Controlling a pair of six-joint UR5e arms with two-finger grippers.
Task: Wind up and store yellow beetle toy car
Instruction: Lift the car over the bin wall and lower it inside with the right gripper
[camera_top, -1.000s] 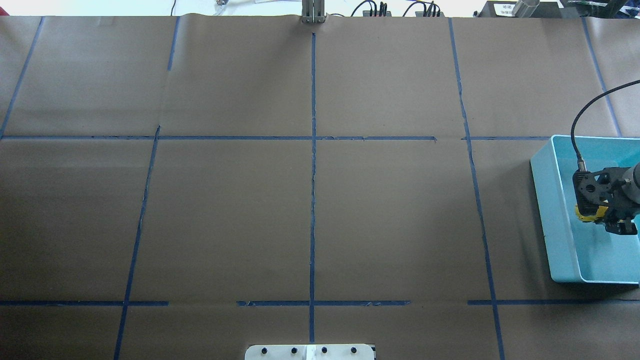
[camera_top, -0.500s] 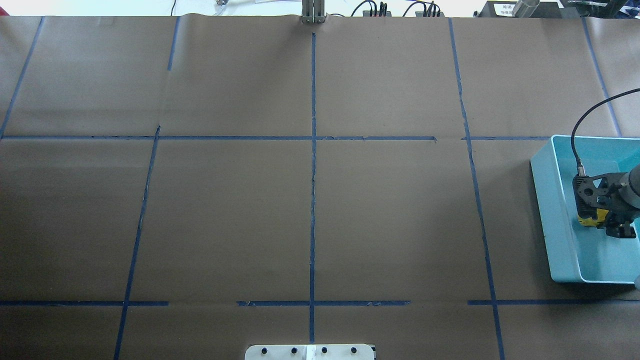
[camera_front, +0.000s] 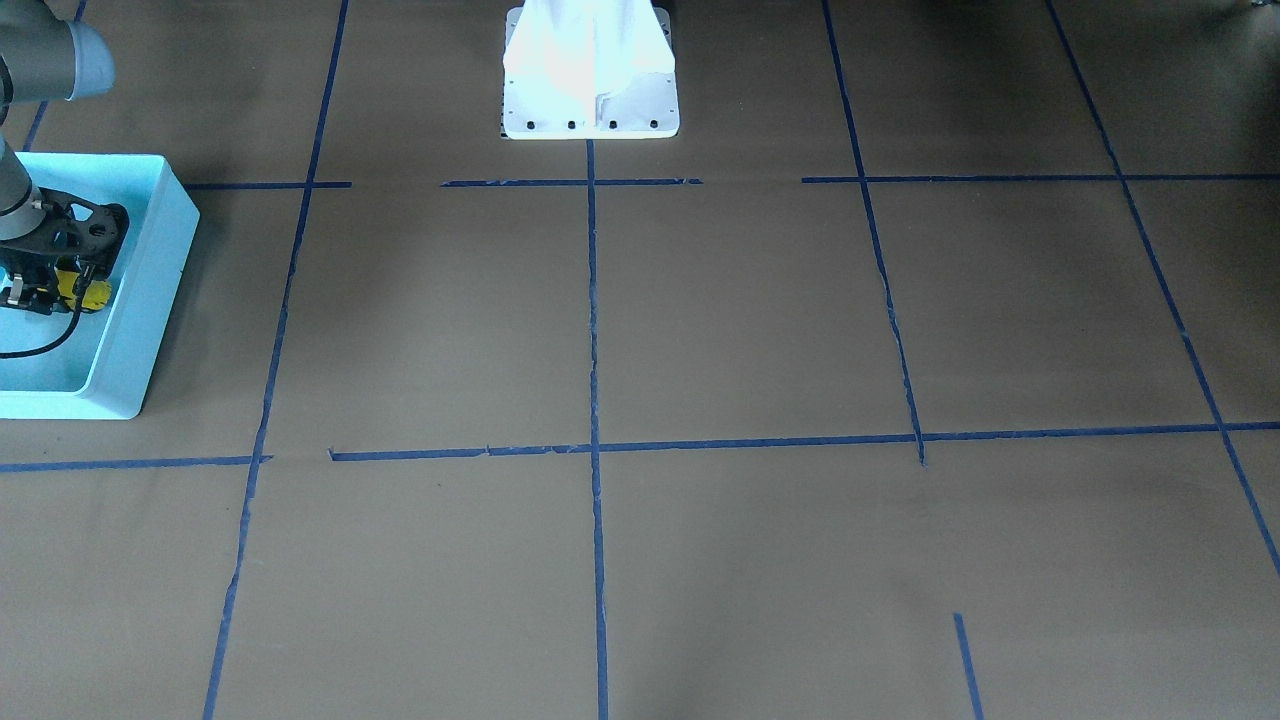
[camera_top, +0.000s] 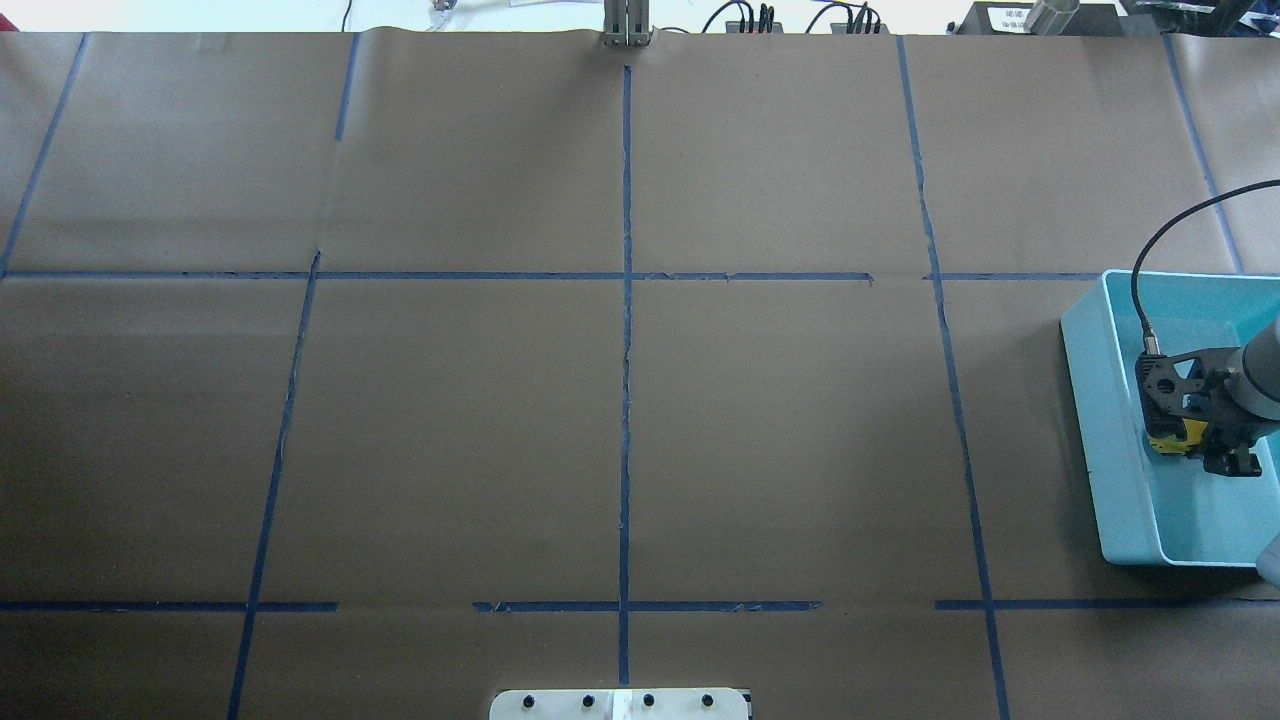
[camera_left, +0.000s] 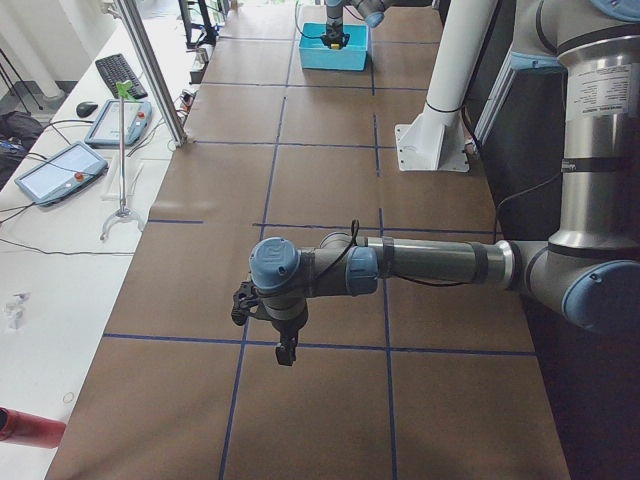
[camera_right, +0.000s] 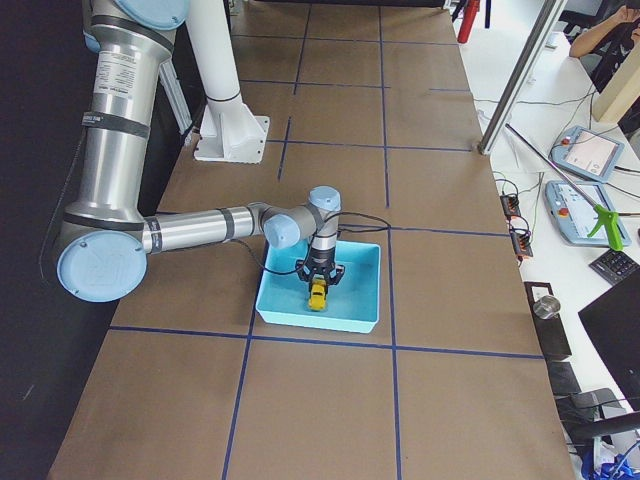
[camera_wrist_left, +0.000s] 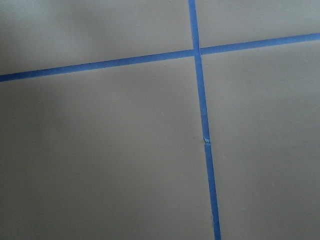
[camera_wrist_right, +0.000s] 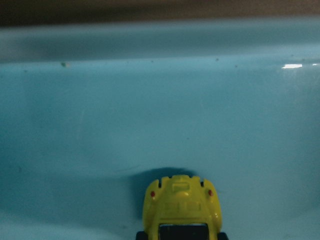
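The yellow beetle toy car (camera_top: 1168, 440) sits between the fingers of my right gripper (camera_top: 1200, 447), low inside the turquoise bin (camera_top: 1100, 400) near its left wall. The car also shows in the front-facing view (camera_front: 88, 293), the right view (camera_right: 317, 297) and the right wrist view (camera_wrist_right: 181, 210), where it casts a shadow on the bin floor (camera_wrist_right: 150, 100) close beneath it. The right gripper (camera_front: 45, 290) is shut on the car. My left gripper (camera_left: 285, 348) hangs above the paper-covered table, far from the bin; I cannot tell whether it is open or shut.
Brown paper with blue tape lines (camera_top: 626, 400) covers the table. The robot's white base plate (camera_front: 590, 110) stands at the near edge. A black cable (camera_top: 1160, 250) loops from the right wrist over the bin. The left wrist view shows only paper and crossing tape (camera_wrist_left: 197, 52).
My right gripper has sunk lower into the bin with the car still in it, shifting slightly toward the bin's left wall. Nothing else has moved.
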